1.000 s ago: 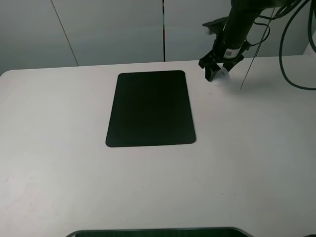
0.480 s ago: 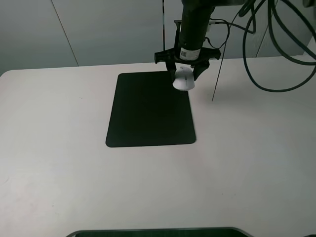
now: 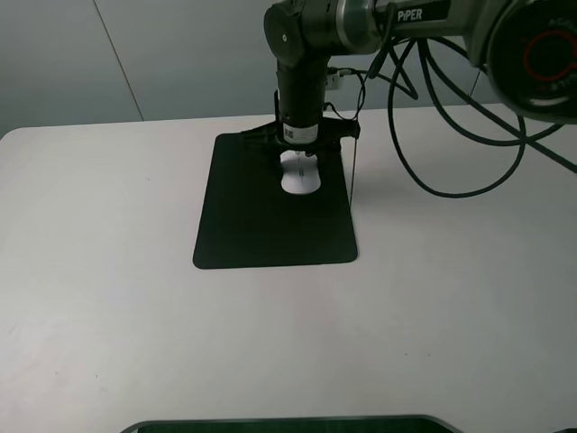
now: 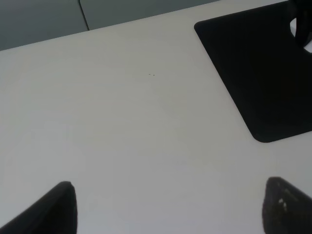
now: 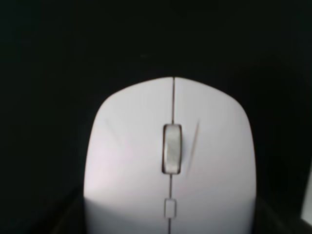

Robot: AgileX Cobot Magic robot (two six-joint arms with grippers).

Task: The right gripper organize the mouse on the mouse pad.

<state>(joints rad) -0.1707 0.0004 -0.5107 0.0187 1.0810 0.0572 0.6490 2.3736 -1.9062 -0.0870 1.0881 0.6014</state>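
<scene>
The black mouse pad (image 3: 261, 216) lies flat in the middle of the white table. My right gripper (image 3: 300, 159) hangs straight down over the pad's far right part, shut on the white mouse (image 3: 300, 180), which is low over the pad or touching it; I cannot tell which. The right wrist view shows the mouse (image 5: 170, 161) up close, grey scroll wheel in the middle, with the black pad (image 5: 58, 58) behind it. My left gripper (image 4: 170, 212) is open and empty over bare table, near the pad's (image 4: 258, 73) left edge.
Black cables (image 3: 451, 153) loop from the right arm over the table's far right. A dark edge (image 3: 288, 424) runs along the table's front. A grey wall stands behind the table.
My right gripper has carried the mouse leftward from the far right of the table, over the pad's far right corner, and down onto the pad's far right part.
</scene>
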